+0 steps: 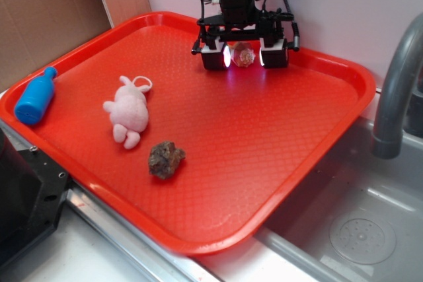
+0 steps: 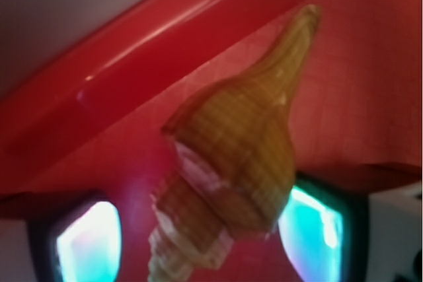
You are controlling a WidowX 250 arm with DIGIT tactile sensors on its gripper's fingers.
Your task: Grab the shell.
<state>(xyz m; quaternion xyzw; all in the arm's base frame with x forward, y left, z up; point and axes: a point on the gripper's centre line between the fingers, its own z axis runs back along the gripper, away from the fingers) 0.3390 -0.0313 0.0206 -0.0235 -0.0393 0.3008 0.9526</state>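
Here, exterior view: the small tan-orange spiral seashell [image 1: 243, 55] sits near the far rim of the red plastic tray [image 1: 264, 163], which serves as landmark. The black gripper [image 1: 244, 56] with glowing pads stands low over the tray with its fingers [image 1: 213, 56] spread, one on each side of the shell, just beside it; contact cannot be confirmed. Toward the tray's middle lie a pink plush toy [image 1: 127, 111] and a dark lumpy rock [image 1: 166, 158]; a blue plastic bottle [image 1: 36, 96] rests on the tray's near-left rim. All three are well apart from the shell.

Wrist view: the shell [image 2: 234, 156] fills the frame, lying against the tray floor [image 2: 370, 84] close under its raised rim. Body is tan-brown with fine ribbed lines, a stepped whitish spire at one end and a long tapering tip at the other. Pads [image 2: 89, 249] glow cyan on both sides, a gap visible.

Judgement: light, rigid, hard, probably slick and curved; tip may be brittle. Best hold is across the widest body, not the taper, where it could squirt out.
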